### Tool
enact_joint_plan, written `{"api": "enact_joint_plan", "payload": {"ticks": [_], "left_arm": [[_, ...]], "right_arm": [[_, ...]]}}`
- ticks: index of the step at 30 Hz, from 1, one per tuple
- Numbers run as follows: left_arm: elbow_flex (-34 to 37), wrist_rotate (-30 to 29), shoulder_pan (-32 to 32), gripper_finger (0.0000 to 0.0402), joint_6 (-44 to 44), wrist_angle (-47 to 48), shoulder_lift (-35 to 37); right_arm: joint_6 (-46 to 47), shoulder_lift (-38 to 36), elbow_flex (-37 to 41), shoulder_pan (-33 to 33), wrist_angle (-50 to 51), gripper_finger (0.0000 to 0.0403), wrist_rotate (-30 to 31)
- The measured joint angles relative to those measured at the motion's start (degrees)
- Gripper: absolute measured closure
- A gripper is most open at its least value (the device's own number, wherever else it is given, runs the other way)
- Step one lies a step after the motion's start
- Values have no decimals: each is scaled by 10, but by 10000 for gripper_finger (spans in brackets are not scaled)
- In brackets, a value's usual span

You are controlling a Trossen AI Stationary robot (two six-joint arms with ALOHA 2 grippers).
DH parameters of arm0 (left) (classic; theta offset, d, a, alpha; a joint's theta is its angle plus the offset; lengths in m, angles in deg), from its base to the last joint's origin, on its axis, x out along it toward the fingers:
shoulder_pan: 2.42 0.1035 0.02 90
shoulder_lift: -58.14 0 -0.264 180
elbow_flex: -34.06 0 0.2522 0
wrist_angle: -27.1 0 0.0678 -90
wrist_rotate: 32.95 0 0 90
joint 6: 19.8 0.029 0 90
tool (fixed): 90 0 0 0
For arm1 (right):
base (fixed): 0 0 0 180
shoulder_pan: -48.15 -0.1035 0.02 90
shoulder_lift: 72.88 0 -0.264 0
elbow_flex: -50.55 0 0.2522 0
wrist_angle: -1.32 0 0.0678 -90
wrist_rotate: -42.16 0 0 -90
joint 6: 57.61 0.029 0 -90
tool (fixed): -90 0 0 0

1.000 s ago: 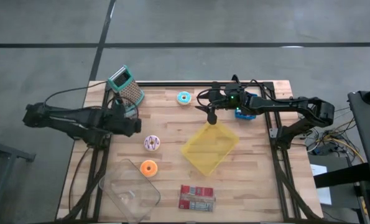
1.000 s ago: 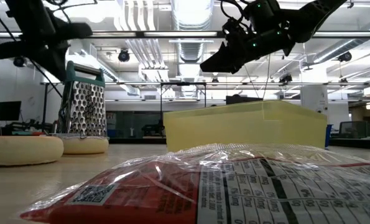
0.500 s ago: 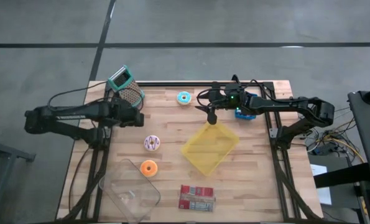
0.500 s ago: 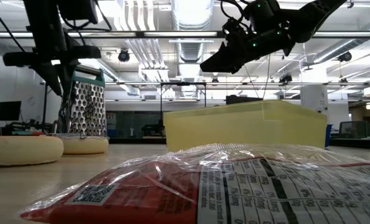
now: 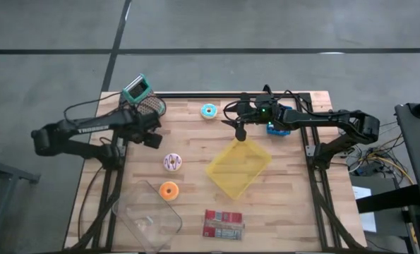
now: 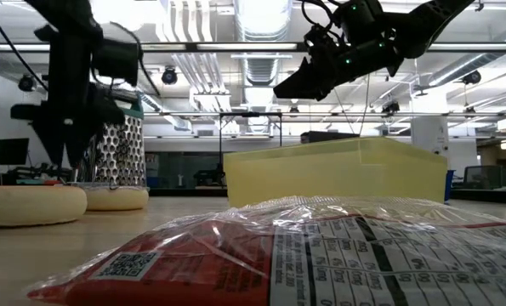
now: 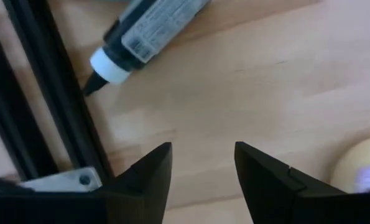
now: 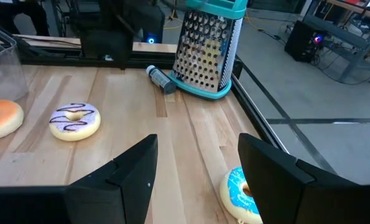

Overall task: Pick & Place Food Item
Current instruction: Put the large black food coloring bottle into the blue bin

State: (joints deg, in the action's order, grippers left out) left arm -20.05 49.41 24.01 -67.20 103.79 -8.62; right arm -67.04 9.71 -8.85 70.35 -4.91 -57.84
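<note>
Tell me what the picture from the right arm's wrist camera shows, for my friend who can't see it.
Two open black jaws frame a wooden table holding a purple-iced donut with chocolate drizzle, a blue-iced donut, an orange donut, a metal box grater with teal trim and a small dark bottle beside it.

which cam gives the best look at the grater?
Right wrist view: the grater stands upright, unobstructed, holes and teal rim clear. High view shows only its top beside the left arm. Low view: partly hidden. Left wrist view: absent.

Even, bright overhead light; soft shadows; ceiling lamps point(image 6: 261, 17) glaring; foreground snack bag point(image 6: 270, 255) sharp; left wrist view soft.
</note>
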Motion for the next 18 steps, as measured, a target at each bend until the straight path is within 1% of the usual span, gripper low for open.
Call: {"api": "enact_joint_plan", "payload": {"ticks": [2, 4, 6, 11, 14, 18], "left_arm": [[14, 19, 25, 219, 39, -25, -4], [21, 26, 43, 219, 93, -43, -9], [22, 25, 55, 218, 137, -53, -11], [13, 2, 72, 218, 186, -49, -18], [12, -31, 77, 219, 220, -49, -17], [13, -99, 77, 220, 205, -52, -18]], "right_arm": [[0, 0, 0, 0, 0, 181, 0], [0, 0, 0, 0, 0, 181, 0], [0, 0, 0, 0, 0, 181, 0], [0, 0, 0, 0, 0, 181, 0], [0, 0, 0, 0, 0, 181, 0], [0, 0, 0, 0, 0, 181, 0]]}}
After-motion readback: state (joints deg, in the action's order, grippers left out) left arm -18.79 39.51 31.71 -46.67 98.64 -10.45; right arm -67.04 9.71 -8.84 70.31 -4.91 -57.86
